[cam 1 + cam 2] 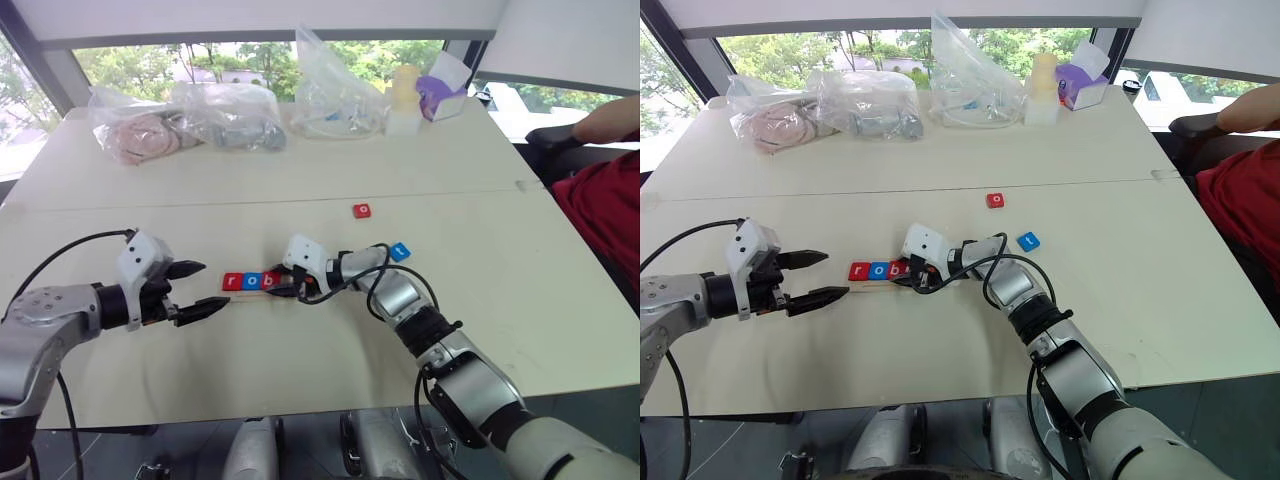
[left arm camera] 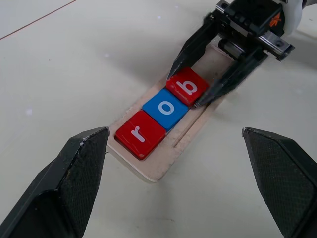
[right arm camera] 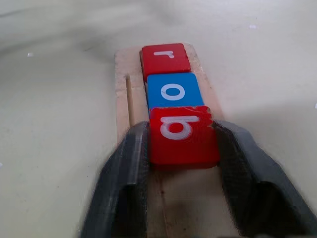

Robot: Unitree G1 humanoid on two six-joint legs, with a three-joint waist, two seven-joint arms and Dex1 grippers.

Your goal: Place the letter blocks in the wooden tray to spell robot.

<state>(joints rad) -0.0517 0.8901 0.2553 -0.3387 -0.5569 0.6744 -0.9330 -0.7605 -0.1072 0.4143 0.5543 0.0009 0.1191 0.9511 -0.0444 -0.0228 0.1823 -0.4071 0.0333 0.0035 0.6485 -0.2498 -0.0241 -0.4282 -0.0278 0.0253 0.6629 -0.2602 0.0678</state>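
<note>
From the head views you see the wooden tray [image 1: 262,286] on the table [image 1: 300,170], holding a red r [image 1: 232,282], blue o [image 1: 252,281] and red b [image 1: 270,280]; a red o [image 1: 362,210] and blue t [image 1: 400,251] lie apart beyond. Your left claw [image 1: 200,291] hangs spread and empty beside the tray. In the left wrist view, the right claw [image 2: 200,87] straddles the b. In the right wrist view its fingers [image 3: 124,168] flank the b, barely parted from its sides.
</note>
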